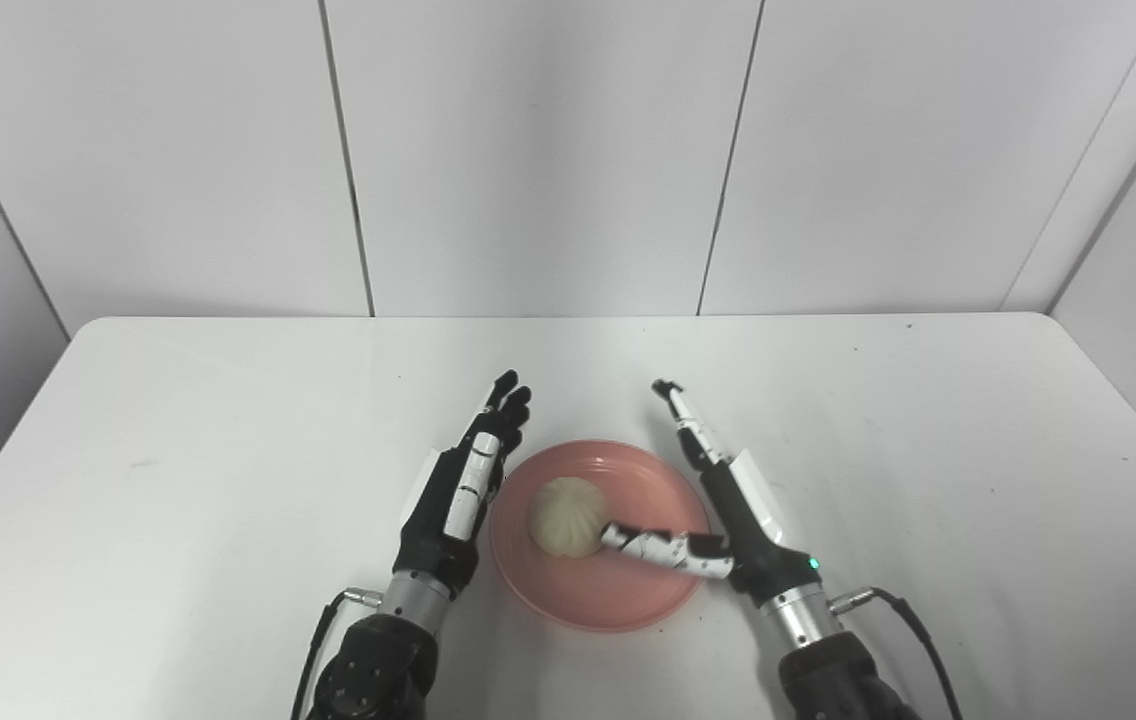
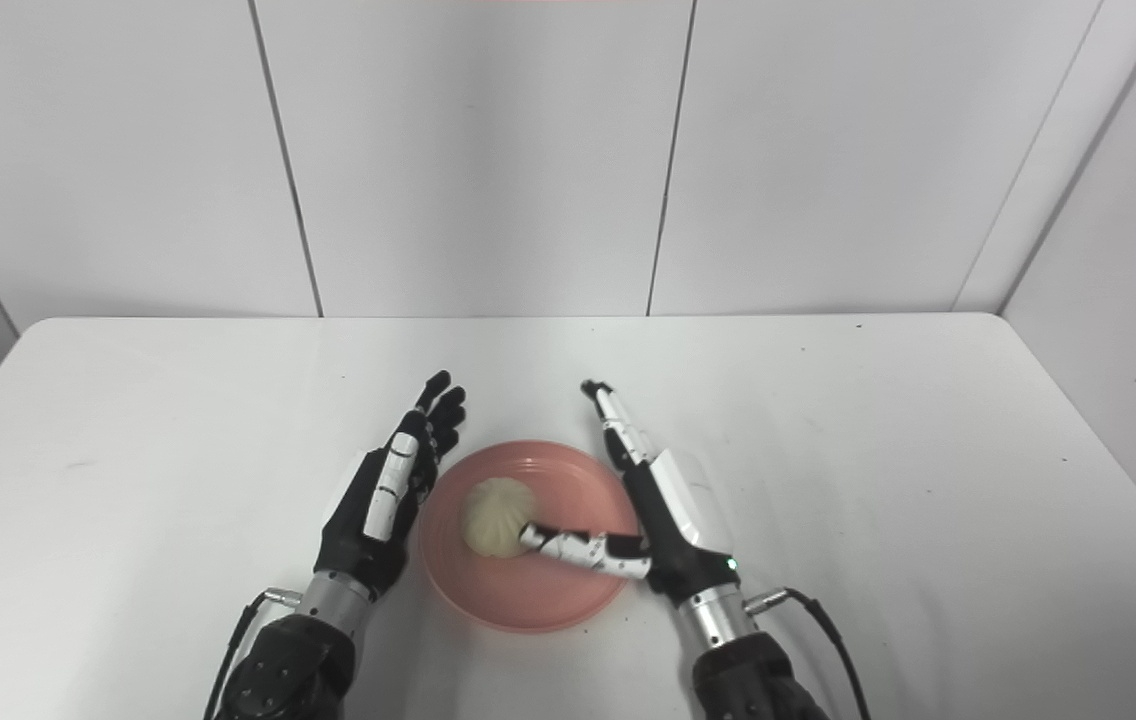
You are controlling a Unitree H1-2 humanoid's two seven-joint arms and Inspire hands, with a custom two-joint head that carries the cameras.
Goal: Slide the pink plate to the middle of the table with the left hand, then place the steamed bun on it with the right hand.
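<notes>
The pink plate (image 1: 600, 590) sits on the white table (image 1: 228, 420) near the middle of its front half, a smooth round dish with a shallow raised rim and a matte salmon surface. On it, left of its center, rests the steamed bun (image 1: 568, 515), a pale cream dome with soft pleats gathered toward its top. The table is flat and matte, with a few faint specks and scuff marks, and behind it stand plain white wall panels (image 1: 528, 150) split by thin dark seams. I can read no writing or label on anything. My left hand (image 1: 463, 490) stands edge-on just beside the plate's left rim, its black fingers (image 1: 508, 395) straight, close together and pointing away from me, holding nothing. My right hand (image 1: 728, 510) is on the plate's right side, open too: its fingers stretch forward past the far rim, while the white-and-black thumb (image 1: 653, 547) reaches sideways over the plate and its tip touches the bun's near right side. A small green light glows at my right wrist (image 1: 814, 564).
</notes>
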